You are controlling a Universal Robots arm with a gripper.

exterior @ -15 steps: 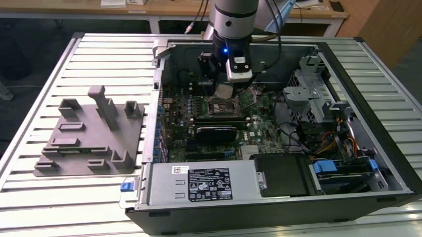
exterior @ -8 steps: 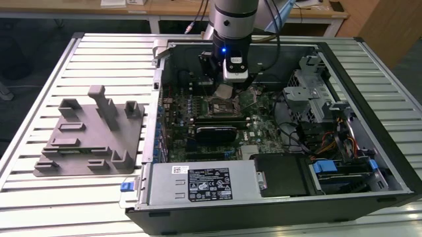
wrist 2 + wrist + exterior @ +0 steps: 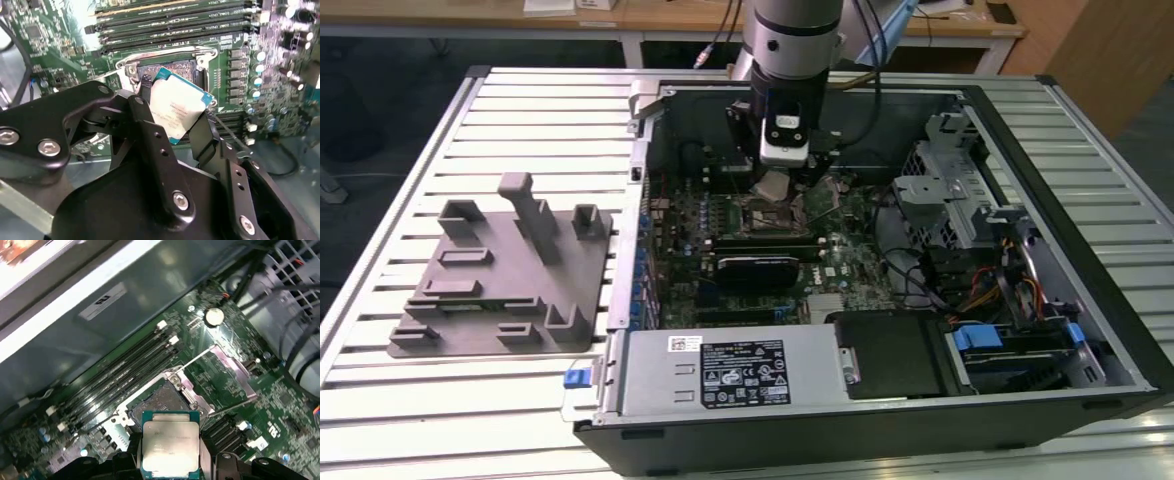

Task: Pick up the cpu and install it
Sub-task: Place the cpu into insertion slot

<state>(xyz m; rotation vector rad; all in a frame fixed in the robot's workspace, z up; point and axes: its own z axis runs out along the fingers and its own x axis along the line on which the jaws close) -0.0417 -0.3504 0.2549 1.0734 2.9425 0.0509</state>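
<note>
Noted cpu (image 3: 177,112) pinched by two opposite edges between black fingers (image 3: 150,130) of gripper (image 3: 175,111); silver lid facing out, thin blue-green rim showing at the corners. Fingers closed on the chip, not spread.

Held off the board, just over socket (image 3: 170,67); not seated. Turned askew to the socket's sides in both wrist views. In the exterior view, looks tilted rather than level with the board. Cannot tell whether the lower edge touches the socket frame.

Found socket open, contact field bare and dark, metal frame (image 3: 230,372) swung back and lying flat on the green board beside it. Thin lever rod standing out from the socket corner.

Logged four long black memory slots (image 3: 125,370) running parallel just beside the socket. Round silver coin cell (image 3: 215,316) further along the board, near the swung-back frame. Row of small capacitors (image 3: 256,70) on the socket's other flank.

Outward, exterior view: arm (image 3: 794,40) reaching straight down into open computer case (image 3: 627,150) lying on its side. Power supply (image 3: 720,375) along the case's near edge, drive cage (image 3: 961,190) and bundled cables (image 3: 987,290) toward the exterior view's right. Grey fixture (image 3: 507,275) on slatted table (image 3: 427,420), outside the case on the exterior view's left, well apart from gripper.
</note>
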